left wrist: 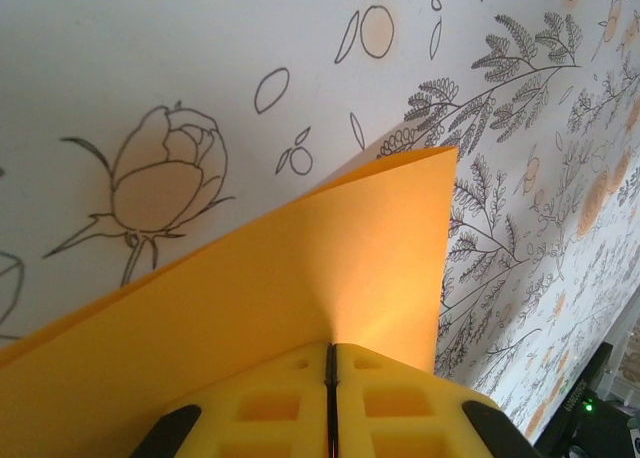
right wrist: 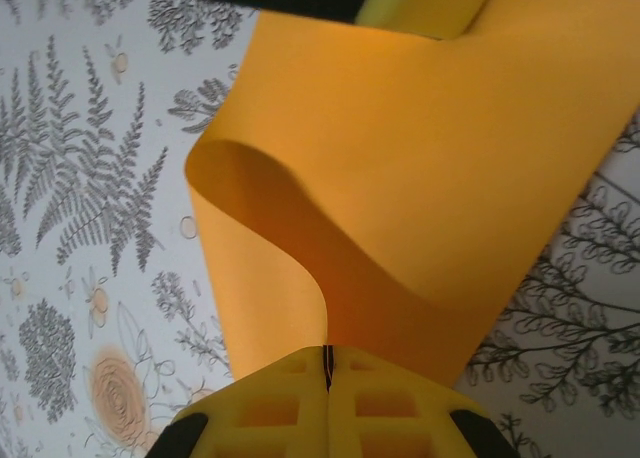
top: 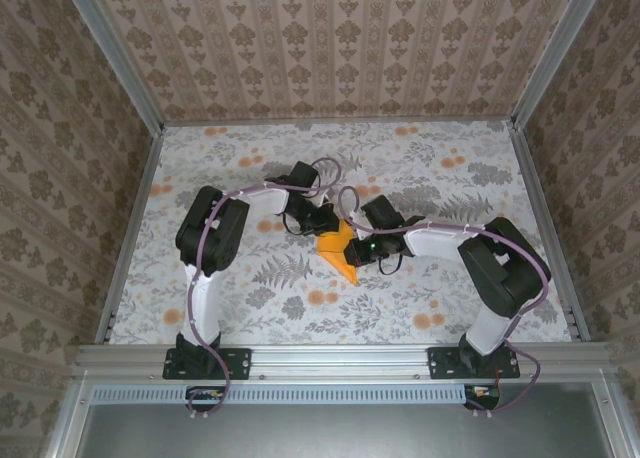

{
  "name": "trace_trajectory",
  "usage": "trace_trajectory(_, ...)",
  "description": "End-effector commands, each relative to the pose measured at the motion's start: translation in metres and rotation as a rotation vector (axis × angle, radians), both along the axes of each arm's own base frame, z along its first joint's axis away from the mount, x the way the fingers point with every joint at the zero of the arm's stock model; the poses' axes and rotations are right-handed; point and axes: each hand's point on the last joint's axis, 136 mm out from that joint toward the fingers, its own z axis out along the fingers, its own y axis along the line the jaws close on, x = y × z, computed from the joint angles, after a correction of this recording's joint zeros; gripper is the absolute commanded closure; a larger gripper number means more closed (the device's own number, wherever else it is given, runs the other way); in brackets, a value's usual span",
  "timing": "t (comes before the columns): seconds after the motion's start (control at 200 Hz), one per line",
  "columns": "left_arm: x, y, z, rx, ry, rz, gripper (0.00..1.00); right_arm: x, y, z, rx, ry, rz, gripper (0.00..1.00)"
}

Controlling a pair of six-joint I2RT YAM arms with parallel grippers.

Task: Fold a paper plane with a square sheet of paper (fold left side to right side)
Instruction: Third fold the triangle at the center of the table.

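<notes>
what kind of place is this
Probably a robot test booth, not a home: a flower-patterned table boxed in by wallpapered panels in metal framing, with a left arm and right arm bolted to a rail, holding orange paper.

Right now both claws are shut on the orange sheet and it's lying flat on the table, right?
Not flat. The left claw and right claw are both shut on the orange sheet, but it is bowed into a curve rather than lying flat on the table. The right wrist view shows the bend.
</notes>
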Motion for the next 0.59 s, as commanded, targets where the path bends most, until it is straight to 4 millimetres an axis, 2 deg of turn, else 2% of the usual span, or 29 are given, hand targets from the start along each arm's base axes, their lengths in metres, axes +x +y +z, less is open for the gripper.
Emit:
trace_trajectory(0.0,-0.0096,0.0077,-0.0221,0.075,0.033,-0.015,0.91,0.0090,-0.0046,-0.0029,-0.033,0.013,-0.037,1.00)
trace_trajectory(0.59,-0.0101,0.0072,-0.0241,0.080,0.035,-0.013,0.91,0.0120,-0.0136,-0.0070,-0.059,0.014,-0.064,1.00)
